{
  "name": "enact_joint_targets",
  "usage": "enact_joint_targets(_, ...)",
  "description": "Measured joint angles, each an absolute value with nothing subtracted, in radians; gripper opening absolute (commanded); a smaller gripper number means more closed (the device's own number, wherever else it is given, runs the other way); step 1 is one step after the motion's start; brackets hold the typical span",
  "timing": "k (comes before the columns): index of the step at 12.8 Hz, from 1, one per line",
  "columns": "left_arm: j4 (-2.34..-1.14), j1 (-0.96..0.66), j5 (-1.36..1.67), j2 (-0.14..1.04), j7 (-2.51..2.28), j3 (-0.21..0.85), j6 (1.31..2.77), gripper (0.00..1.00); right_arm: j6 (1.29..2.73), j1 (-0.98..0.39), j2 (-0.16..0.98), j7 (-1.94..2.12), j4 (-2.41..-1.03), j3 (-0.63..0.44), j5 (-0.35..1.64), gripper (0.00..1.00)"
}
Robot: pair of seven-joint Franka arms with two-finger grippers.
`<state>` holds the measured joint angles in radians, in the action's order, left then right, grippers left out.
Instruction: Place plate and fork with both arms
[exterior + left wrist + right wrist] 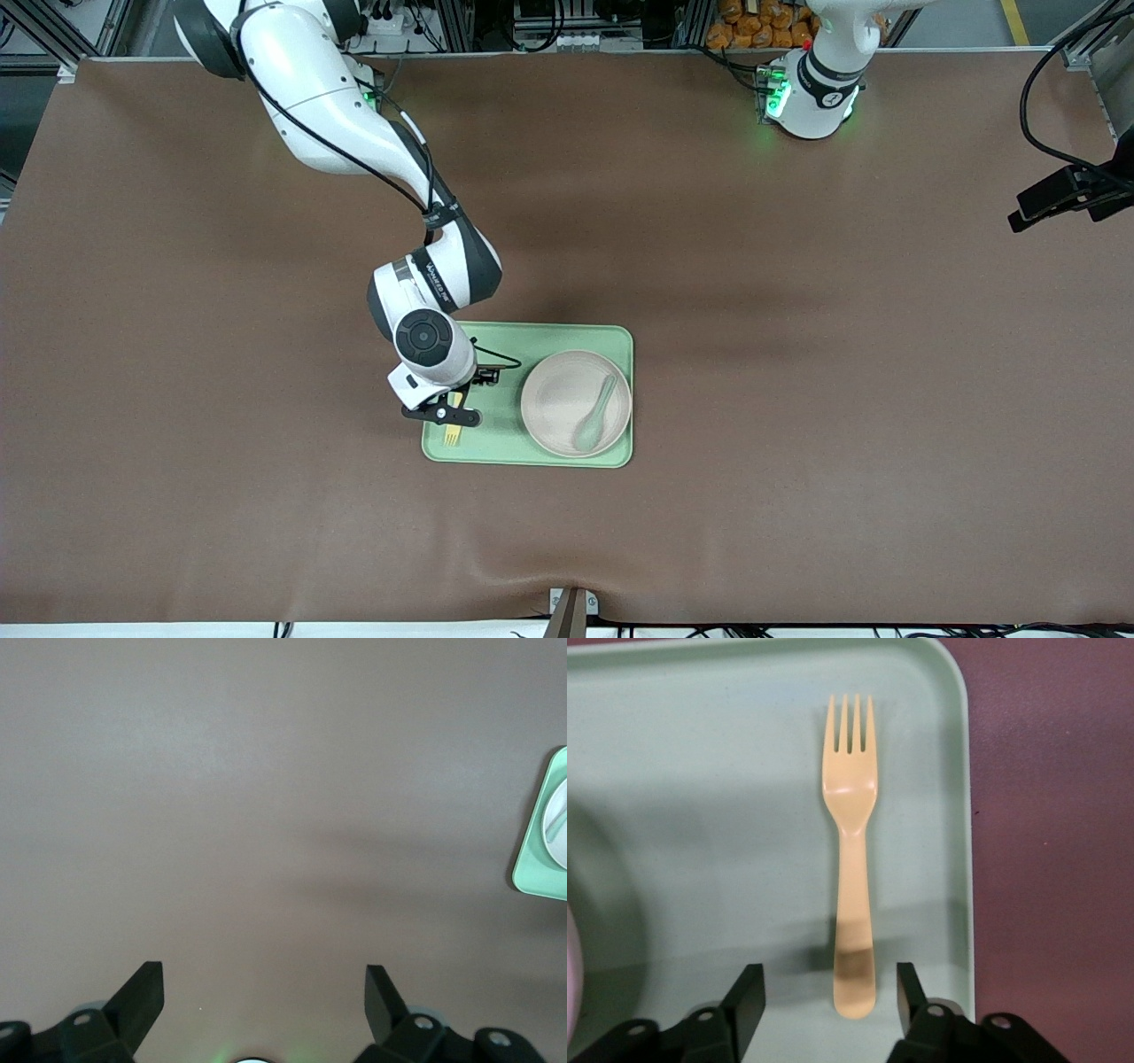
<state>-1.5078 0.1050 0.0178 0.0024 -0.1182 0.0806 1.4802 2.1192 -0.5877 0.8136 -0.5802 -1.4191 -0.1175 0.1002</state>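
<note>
I'm looking down my right gripper (828,992) and its black fingers (747,992) stand parted, one on each side of the handle end of the small pale-yellow plastic fork (850,850), with gaps showing on both sides, so I'd call it released, not clamped. The fork lies flat on the rectangular light-green tray (700,815), near the tray's edge toward the right arm's end of the table. Its long axis runs straight out from between the fingers, tines pointing away from the gripper and, in the front view, toward the front camera (453,425).

The round, shallow, pale beige-pink plate (563,403) sits on the same tray, at the tray's end toward the left arm, with a pale-green spoon (595,416) lying in it. Fork and plate are apart, with bare tray between them.

My left gripper (264,992) hangs wide open over bare brown table cover (266,815), well away from the tray, whose corner just shows; that arm waits. The right arm is plainly the nearer one to the fork.

There's white lettering on the right arm's wrist band, but I can't read it.
</note>
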Motion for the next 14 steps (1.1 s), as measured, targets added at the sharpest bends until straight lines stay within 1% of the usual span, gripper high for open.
enact_joint_targets(4, -1.508, 0.104, 0.018, 0.002, -0.118, 0.083, 1.479, 1.0, 2.123, -0.588, 0.808, -0.579, -1.415, -0.118, 0.1, 1.0)
enact_joint_targets(8, -1.509, 0.105, 0.018, 0.002, -0.118, 0.083, 1.478, 1.0, 2.119, -0.586, 0.776, -0.541, -1.411, -0.121, 0.099, 1.0)
enact_joint_targets(14, -1.508, 0.105, 0.018, 0.002, -0.118, 0.083, 1.478, 1.0, 2.043, -0.529, 0.705, -0.439, -1.411, -0.128, 0.099, 1.0)
